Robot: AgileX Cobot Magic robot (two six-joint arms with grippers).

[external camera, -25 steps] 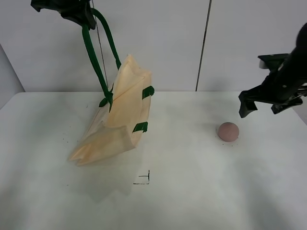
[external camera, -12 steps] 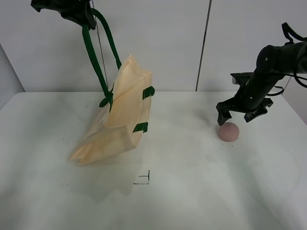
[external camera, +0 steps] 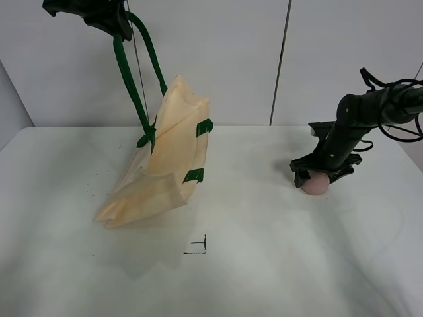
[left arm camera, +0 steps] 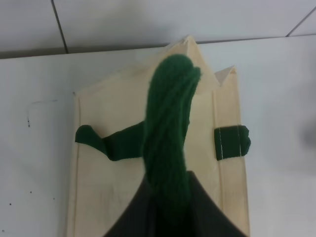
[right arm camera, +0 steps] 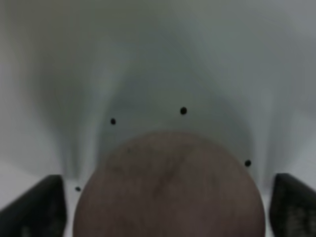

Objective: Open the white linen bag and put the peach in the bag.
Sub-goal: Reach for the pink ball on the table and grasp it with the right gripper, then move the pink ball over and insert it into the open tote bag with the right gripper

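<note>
a: where's the white linen bag (external camera: 165,158)?
b: from the high camera, about 9 o'clock from the middle of the table (external camera: 264,277). it hangs by its green straps (external camera: 132,79), with the top corner up toward 12 and the bottom end slumped on the table toward 7.
a: what holds the straps?
b: the left pincer (external camera: 109,20), up at 11 o'clock. it's closed on the bunched straps. the left wrist view shows the green bundle running out from between its dark jaws, over the cream cloth.
a: is the bag's mouth open?
b: can't tell. two small green tabs (external camera: 203,126) show on its 3 o'clock edge, one above the other.
a: and the peach (external camera: 316,187)?
b: on the table at 3 o'clock, well apart from the bag. the right pincer (external camera: 319,177) sits low right over it, so only the lower part of the peach shows from above.
a: gripped?
b: no. in the right wrist view the fingers (right arm camera: 37,207) stand wide, one on each side of the peach, and a strip of table shows between each finger and the fruit.
a: anything else?
b: a small black corner mark (external camera: 198,247) on the table, at 5 o'clock from the bag.
</note>
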